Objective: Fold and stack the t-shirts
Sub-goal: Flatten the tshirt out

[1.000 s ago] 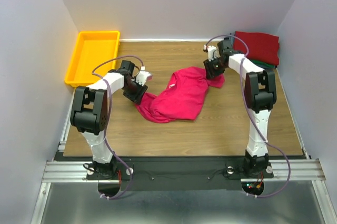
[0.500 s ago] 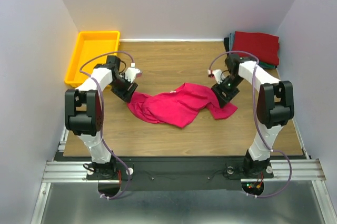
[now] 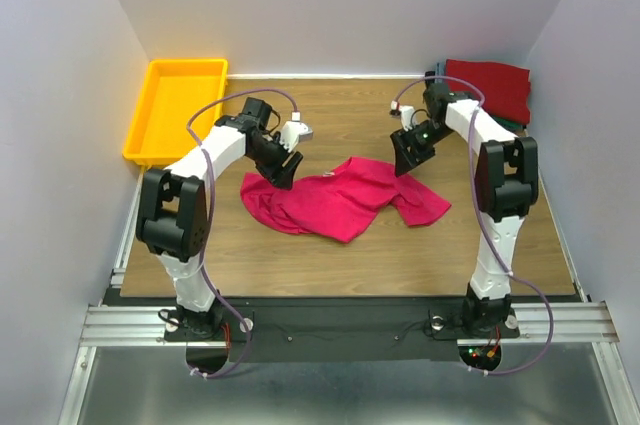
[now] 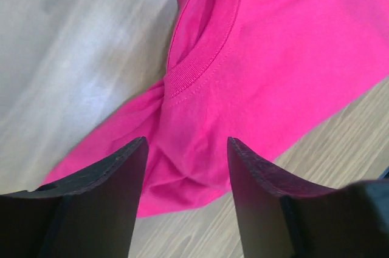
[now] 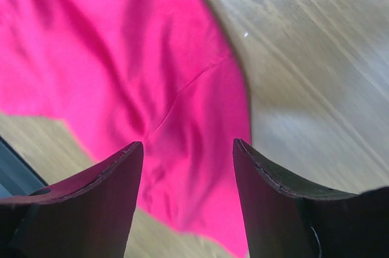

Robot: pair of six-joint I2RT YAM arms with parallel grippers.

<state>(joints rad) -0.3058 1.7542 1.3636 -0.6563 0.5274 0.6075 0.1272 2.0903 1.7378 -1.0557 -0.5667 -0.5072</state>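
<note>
A crimson t-shirt (image 3: 335, 200) lies crumpled and spread across the middle of the wooden table. Its collar (image 4: 194, 70) shows in the left wrist view. My left gripper (image 3: 283, 167) hovers open over the shirt's left end, nothing between its fingers (image 4: 112, 176). My right gripper (image 3: 405, 157) hangs open above the shirt's right sleeve (image 5: 200, 142), holding nothing. Folded t-shirts, a dark red one (image 3: 490, 88) on top of teal and dark layers, are stacked at the back right corner.
A yellow plastic tray (image 3: 150, 123) sits at the table's back left. Grey walls close in the table on three sides. Bare wood (image 3: 340, 250) lies between the shirt and the near edge.
Both grippers let go of the crimson shirt and lifted off it. The shirt dropped flat and wider across the table. The left gripper shifted right, the right one moved slightly toward the near edge.
</note>
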